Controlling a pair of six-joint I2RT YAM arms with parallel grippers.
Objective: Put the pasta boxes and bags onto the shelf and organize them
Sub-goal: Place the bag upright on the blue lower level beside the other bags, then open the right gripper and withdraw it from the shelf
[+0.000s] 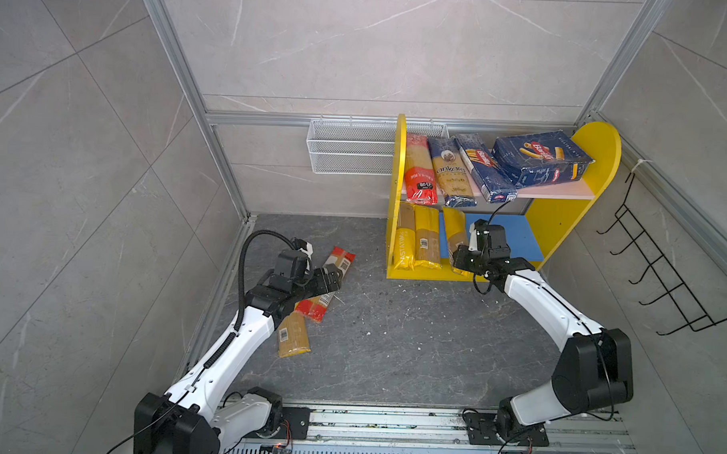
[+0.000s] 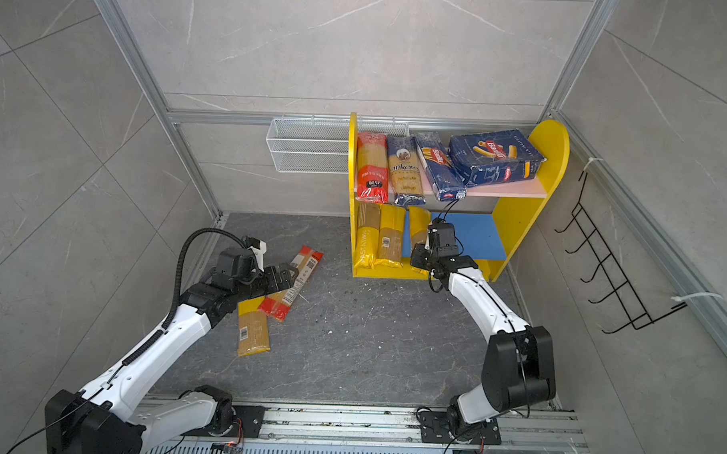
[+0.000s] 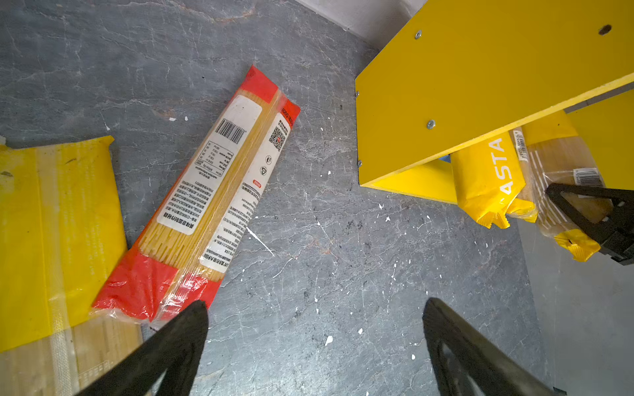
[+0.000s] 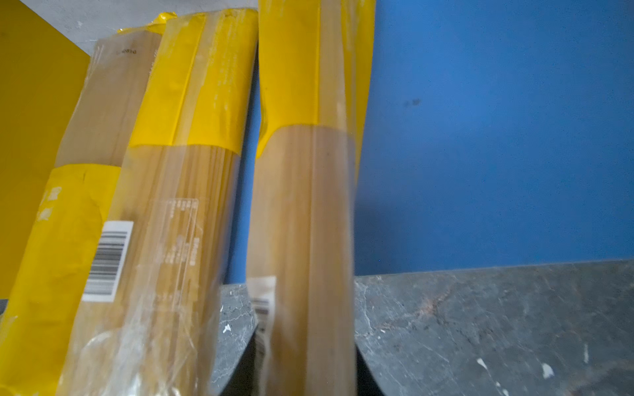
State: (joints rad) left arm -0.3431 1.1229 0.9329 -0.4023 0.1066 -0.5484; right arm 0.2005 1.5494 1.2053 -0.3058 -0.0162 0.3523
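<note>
Wire basket (image 1: 347,152), hook rack (image 1: 664,263) flank shelf (image 1: 398,175), yellow bag (image 4: 302,205) in right tool (image 4: 303,370)

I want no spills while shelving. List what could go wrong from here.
The right gripper is shut on a skewed yellow spaghetti bag whose near end overhangs the blue lower board; released so, it may slide off.
The narrow Barilla box overhangs the pink upper board just above that arm's cable; lifting could snag it.
The red-ended spaghetti pack overlaps a yellow pack by the open left gripper; grabbing it may drag both.
</note>
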